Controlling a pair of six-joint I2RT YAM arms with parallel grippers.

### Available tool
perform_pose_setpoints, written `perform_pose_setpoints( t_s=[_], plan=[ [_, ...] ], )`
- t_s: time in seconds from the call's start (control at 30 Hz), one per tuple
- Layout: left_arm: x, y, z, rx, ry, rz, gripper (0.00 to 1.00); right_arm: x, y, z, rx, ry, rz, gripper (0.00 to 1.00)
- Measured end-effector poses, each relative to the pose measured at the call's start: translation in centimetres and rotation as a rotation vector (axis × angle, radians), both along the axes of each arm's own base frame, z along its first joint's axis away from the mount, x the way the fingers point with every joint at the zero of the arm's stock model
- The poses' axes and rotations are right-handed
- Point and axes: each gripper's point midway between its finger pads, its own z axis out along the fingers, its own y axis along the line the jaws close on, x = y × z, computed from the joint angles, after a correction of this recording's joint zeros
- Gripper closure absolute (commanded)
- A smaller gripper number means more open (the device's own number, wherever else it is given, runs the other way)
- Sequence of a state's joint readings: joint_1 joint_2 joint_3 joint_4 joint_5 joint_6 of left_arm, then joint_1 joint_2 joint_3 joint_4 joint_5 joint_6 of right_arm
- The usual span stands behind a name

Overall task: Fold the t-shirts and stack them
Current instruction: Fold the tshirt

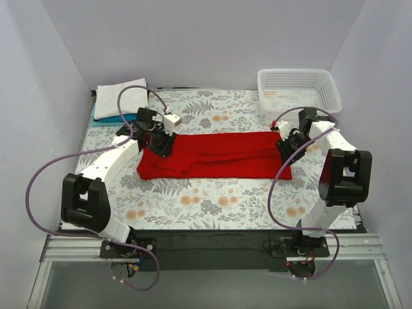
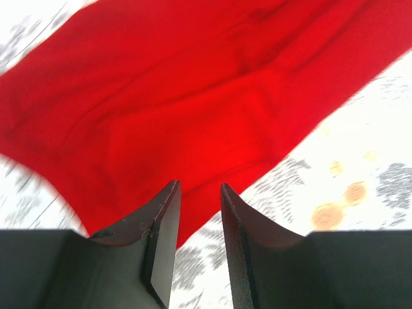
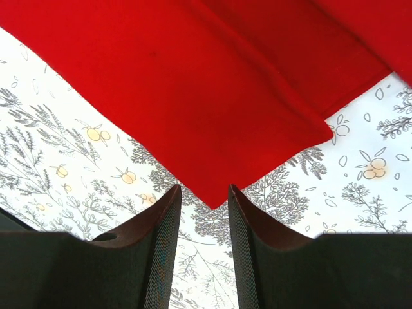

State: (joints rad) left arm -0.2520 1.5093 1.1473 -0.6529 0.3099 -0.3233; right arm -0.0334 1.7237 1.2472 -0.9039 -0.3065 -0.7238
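Observation:
A red t-shirt (image 1: 219,154) lies folded into a long band across the middle of the floral table. My left gripper (image 1: 161,145) hovers over its left end, jaws open and empty. In the left wrist view the red cloth (image 2: 193,96) lies beyond the gripper (image 2: 199,190), its edge between the fingertips. My right gripper (image 1: 286,147) is at the shirt's right end, open and empty. In the right wrist view a corner of the shirt (image 3: 212,96) points into the gap of the gripper (image 3: 204,193). A stack of folded shirts (image 1: 121,100), white on blue, sits at the back left.
A white plastic basket (image 1: 297,89) stands at the back right corner. White walls close in the table on the left, right and back. The floral tablecloth (image 1: 212,199) shows bare in front of the shirt.

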Motion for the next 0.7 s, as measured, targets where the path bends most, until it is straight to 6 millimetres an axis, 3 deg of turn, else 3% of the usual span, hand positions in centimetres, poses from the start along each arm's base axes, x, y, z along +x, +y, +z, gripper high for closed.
perform_pose_setpoints(
  t_s=[0.1,0.23,0.5,0.7],
  plan=[
    [-0.8,-3.6,-0.6,0.027,-0.001,-0.051,0.7,-0.1,0.1,0.0,0.006,0.008,-0.01,0.59],
    [-2.2,-6.3,-2.9,0.08,0.048,-0.069,0.7,-0.3,0.2,-0.5,0.011,0.036,-0.016,0.58],
    [-3.1,-6.7,-6.4,0.177,0.095,-0.03,0.7,-0.5,0.1,-1.9,0.005,0.061,-0.032,0.59],
    [-3.0,-6.5,-7.6,0.202,0.102,-0.012,0.78,-1.9,-0.4,-3.8,-0.025,0.093,-0.038,0.59]
  ],
)
